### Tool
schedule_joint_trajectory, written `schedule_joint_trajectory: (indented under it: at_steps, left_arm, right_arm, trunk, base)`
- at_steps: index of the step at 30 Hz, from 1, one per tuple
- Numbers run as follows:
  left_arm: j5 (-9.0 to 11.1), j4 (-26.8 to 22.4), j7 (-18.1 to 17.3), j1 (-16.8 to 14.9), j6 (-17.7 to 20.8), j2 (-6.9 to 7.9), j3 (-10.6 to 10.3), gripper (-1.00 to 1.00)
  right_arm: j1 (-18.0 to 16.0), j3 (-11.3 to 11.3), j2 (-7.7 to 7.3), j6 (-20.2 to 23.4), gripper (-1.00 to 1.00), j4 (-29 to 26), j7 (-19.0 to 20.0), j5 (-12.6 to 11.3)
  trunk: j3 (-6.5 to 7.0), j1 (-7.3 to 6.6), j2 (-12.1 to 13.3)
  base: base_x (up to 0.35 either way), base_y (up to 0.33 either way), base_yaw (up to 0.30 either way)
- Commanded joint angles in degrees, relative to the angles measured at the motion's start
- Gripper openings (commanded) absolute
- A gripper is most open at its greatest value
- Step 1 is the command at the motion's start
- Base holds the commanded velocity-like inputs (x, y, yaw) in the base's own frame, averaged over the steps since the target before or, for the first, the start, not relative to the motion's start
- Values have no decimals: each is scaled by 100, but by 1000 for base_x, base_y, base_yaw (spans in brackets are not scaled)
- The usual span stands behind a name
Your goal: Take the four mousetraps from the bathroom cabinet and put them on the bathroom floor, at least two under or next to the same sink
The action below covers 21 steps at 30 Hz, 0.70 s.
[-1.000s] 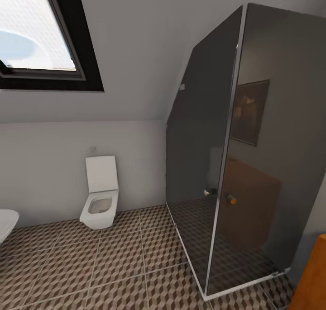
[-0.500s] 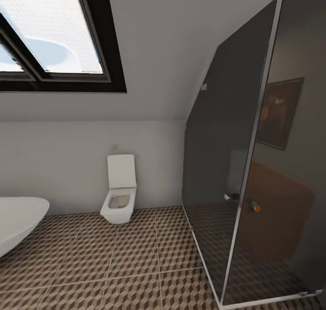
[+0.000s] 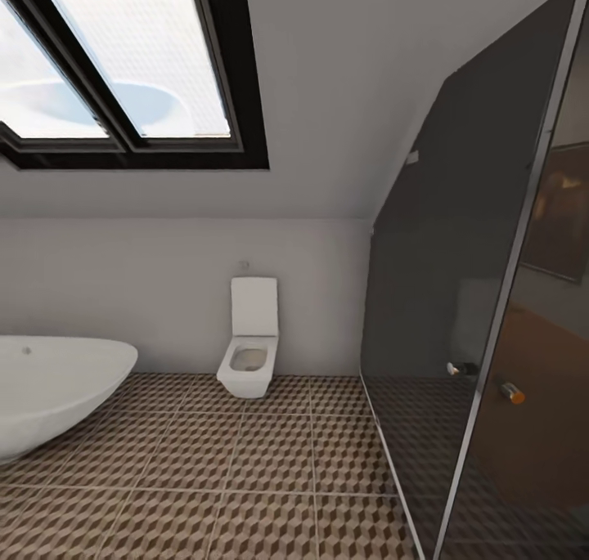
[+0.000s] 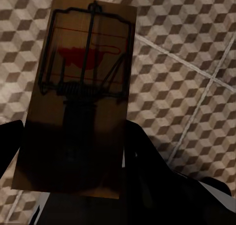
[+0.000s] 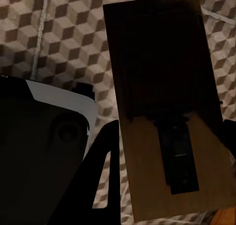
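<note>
Each arm carries a mousetrap. In the left wrist view, one mousetrap (image 4: 81, 94) sits clamped between the left gripper (image 4: 73, 151) fingers, its long axis running straight out along them, wire and spring side facing the camera, with the bathroom floor (image 4: 187, 62) beneath it. In the right wrist view, the second mousetrap (image 5: 167, 102) is likewise pinched in the right gripper (image 5: 169, 156), board pointing outward over the tiles. Both hang above the floor, not touching it. In the head view, patterned floor lies ahead, with a white bathtub (image 3: 49, 388) at left, a toilet (image 3: 249, 339) at the far wall and a dark glass shower screen (image 3: 483, 298) at right. The sink's direction cannot be judged yet.
</note>
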Motion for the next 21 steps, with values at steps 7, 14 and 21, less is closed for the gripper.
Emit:
schedule_joint_trajectory:
  at_steps: [7,14,21]
  left_arm:
    - [39,13,-6,-7,13,-5,-47,-100]
    - [39,14,-6,-9,6,-16,-46,-100]
    - [39,14,-6,-9,4,-18,-40,-100]
  right_arm:
    - [-4,34,8,12,-100,5,27,9]
    - [-2,34,14,12,-100,6,28,9]
    - [1,34,16,12,-100,5,27,9]
  trunk:
    - [125,-152,279]
    - [161,-196,359]
    - [161,-196,359]
  base:
    - [0,0,291]
    - [0,0,291]
    - [0,0,291]
